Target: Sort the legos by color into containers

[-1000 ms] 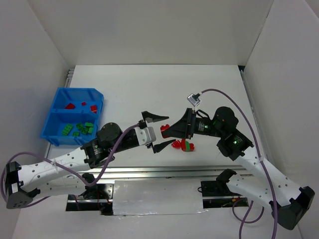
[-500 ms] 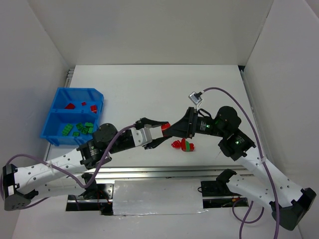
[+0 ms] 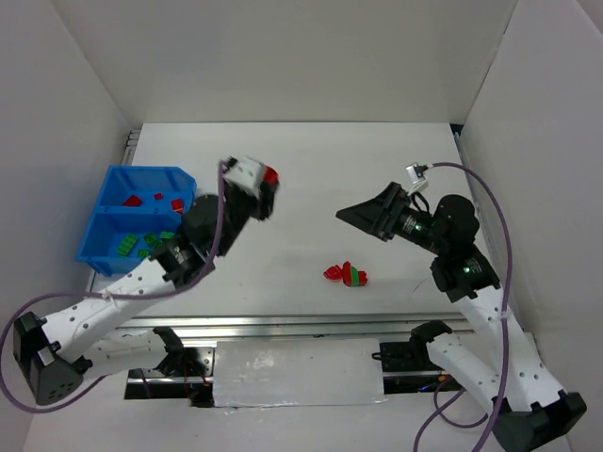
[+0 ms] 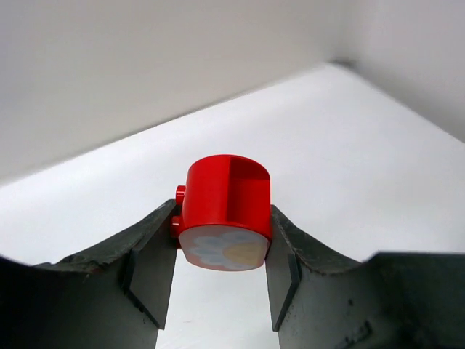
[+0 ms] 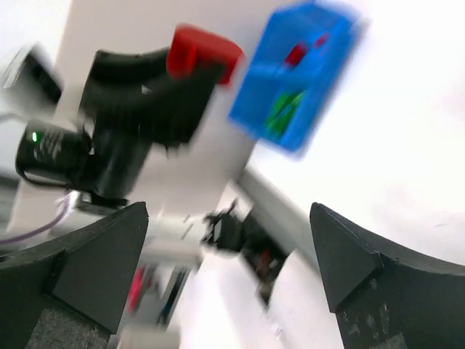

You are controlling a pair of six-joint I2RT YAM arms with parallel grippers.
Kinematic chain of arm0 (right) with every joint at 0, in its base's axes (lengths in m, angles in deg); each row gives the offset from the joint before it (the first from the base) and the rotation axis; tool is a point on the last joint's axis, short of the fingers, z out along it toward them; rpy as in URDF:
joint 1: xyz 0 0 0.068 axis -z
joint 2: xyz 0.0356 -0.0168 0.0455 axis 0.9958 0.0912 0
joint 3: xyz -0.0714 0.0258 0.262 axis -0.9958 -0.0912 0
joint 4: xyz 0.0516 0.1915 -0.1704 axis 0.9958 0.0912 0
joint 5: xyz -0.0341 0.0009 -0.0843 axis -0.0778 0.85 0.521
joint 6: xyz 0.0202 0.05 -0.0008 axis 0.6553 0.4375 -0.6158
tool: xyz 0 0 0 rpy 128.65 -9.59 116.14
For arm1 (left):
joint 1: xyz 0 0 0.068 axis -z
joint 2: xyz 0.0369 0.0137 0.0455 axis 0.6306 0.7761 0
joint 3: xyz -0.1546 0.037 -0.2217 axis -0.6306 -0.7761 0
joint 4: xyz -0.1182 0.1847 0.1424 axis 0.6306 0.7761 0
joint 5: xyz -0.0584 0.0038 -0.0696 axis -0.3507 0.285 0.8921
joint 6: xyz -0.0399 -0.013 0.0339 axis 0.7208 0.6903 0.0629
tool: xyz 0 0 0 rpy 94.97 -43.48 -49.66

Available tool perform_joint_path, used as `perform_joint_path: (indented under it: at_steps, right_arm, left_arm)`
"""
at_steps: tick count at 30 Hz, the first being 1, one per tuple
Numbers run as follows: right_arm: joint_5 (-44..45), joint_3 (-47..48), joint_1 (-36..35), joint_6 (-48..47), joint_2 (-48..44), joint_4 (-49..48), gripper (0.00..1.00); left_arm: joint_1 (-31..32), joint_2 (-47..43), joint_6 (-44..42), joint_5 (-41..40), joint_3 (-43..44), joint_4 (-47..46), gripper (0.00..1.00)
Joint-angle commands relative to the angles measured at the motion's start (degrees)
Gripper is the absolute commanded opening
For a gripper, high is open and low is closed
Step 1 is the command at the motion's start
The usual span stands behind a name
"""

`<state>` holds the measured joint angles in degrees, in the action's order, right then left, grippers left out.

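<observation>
While your right gripper (image 5: pixel 227 211) hangs empty with its jaws spread wide over the table (image 3: pixel 311 160), your left gripper (image 4: pixel 221 214) is clamped on a round red lego (image 4: pixel 218 189) with a flower printed on its flat face, held up just right of the blue bin (image 3: pixel 89 247). You'll see red bricks (image 3: pixel 132 200) in the bin's far compartment, green bricks (image 3: pixel 155 243) in the near one, and a small red-and-green cluster (image 3: pixel 346 274) loose on the table, nearer the arm bases than either gripper.

table (image 3: pixel 311 179) white | blue bin (image 3: pixel 105 265) at left | legos (image 3: pixel 347 274) red, green, near centre
</observation>
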<state>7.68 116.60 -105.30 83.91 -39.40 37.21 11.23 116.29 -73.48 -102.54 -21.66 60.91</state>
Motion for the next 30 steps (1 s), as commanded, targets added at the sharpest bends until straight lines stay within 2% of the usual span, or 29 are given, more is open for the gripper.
perform_joint_path:
  at_steps: [1, 2, 3, 4, 6, 7, 9, 11, 12, 13, 14, 15, 16, 17, 18, 21, 26, 28, 30]
  right_arm:
    - [7.81, 2.63, 3.92, -7.07, -6.05, 7.74, 1.00]
    - [10.28, 2.64, 4.01, -7.95, -6.76, 9.59, 1.00]
    - [12.04, 2.47, 3.92, -8.74, -7.20, 9.78, 1.00]
    - [11.97, 1.94, 4.10, -9.36, -7.82, 9.96, 1.00]
    - [11.71, 1.76, 4.10, -11.20, -7.65, 11.80, 1.00]
    - [11.79, 1.50, 4.10, -11.82, -7.39, 13.20, 1.00]
    - [12.58, 0.80, 4.10, -13.32, -7.29, 14.09, 1.00]
    - [12.59, -0.08, 4.10, -14.20, -7.47, 14.09, 1.00]
    - [12.50, -0.52, 4.10, -14.55, -7.21, 14.09, 1.00]
    - [12.32, -0.70, 4.10, -14.90, -7.03, 14.09, 1.00]
    - [12.24, -0.79, 4.19, -15.60, -6.60, 14.18, 1.00]
    - [12.15, -0.70, 4.10, -16.13, -5.90, 14.27, 1.00]
    - [12.23, -0.70, 4.10, -16.66, -5.45, 14.53, 1.00]
    - [12.50, -0.79, 4.10, -17.36, -4.93, 14.62, 1.00]
    - [13.19, -0.96, 4.10, -17.71, -3.96, 14.70, 1.00]
    - [15.48, -2.62, 4.10, -19.21, -1.07, 15.76, 1.00]
    - [26.54, -8.07, 2.52, -20.18, 6.40, 18.48, 1.00]
    - [33.89, -9.13, -1.42, -20.09, 7.82, 18.83, 1.00]
    - [38.92, -9.40, -6.59, -19.74, 10.36, 19.62, 1.00]
  left_arm:
    - [-16.50, 6.55, 19.63, -26.67, 9.90, 15.32, 0.01]
    - [-20.75, 9.02, 24.11, -28.14, 12.63, 21.23, 0.00]
    - [-24.88, 11.74, 33.38, -28.16, 16.06, 27.47, 0.00]
    - [-32.67, 16.99, 36.43, -25.46, 18.70, 36.23, 0.00]
    - [-39.66, 21.50, 41.53, -19.66, 23.98, 39.74, 0.00]
    - [-45.69, 25.79, 43.21, -15.11, 26.52, 42.80, 0.00]
    - [-52.83, 31.51, 47.09, -11.30, 28.39, 44.32, 0.00]
    - [-55.50, 34.87, 46.92, -7.07, 30.85, 44.32, 0.01]
    - [-56.82, 37.76, 46.57, -6.45, 31.81, 44.23, 0.06]
    - [-57.09, 38.83, 46.22, -5.93, 33.30, 44.32, 0.21]
    - [-57.35, 39.63, 45.43, -5.83, 33.84, 44.15, 0.32]
    - [-57.70, 40.76, 45.51, -5.83, 34.37, 44.41, 0.58]
    - [-57.80, 40.95, 45.95, -5.92, 34.20, 44.58, 0.68]
    - [-57.97, 40.86, 45.95, -5.31, 33.67, 43.54, 0.81]
    - [-57.97, 40.25, 46.04, -5.13, 32.80, 43.01, 0.99]
    - [-57.97, 38.33, 46.39, -5.13, 31.91, 42.47, 1.00]
    - [-56.84, 32.70, 45.17, -3.72, 31.47, 43.52, 1.00]
    - [-52.54, 29.10, 43.24, -6.00, 31.65, 45.11, 0.99]
    - [-46.57, 24.79, 40.61, -4.97, 29.47, 43.37, 0.99]
